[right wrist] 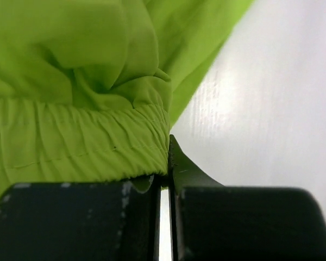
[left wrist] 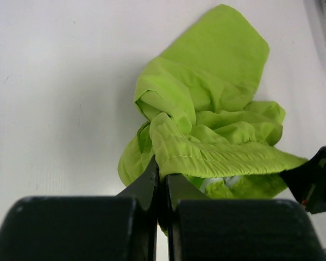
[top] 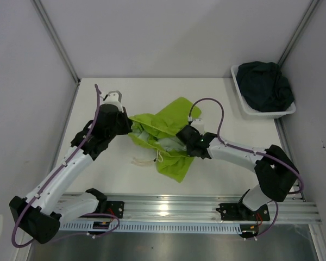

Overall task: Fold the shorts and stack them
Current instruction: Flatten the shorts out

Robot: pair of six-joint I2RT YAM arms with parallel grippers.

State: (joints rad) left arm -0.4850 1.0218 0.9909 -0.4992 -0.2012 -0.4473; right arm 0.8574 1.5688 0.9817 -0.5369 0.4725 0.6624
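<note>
The left gripper (left wrist: pixel 162 182) pinches the waistband of the lime green shorts (left wrist: pixel 206 98), and the right gripper (right wrist: pixel 167 163) is clamped on that elastic too. The shorts sit bunched between them at mid-table (top: pixel 114 103), unfolded. The dark shorts (top: pixel 263 87) lie crumpled in the white basket (top: pixel 267 113), far right. By my judgement, both folds and the stacking remain.

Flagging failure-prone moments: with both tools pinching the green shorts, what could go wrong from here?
1. The left tool and right tool each pinch only the waistband edge of the lime green shorts; it may slip out.
2. The fabric lies bunched between them, so folding now could trap creases.
3. The loose drawstring may snag.
</note>
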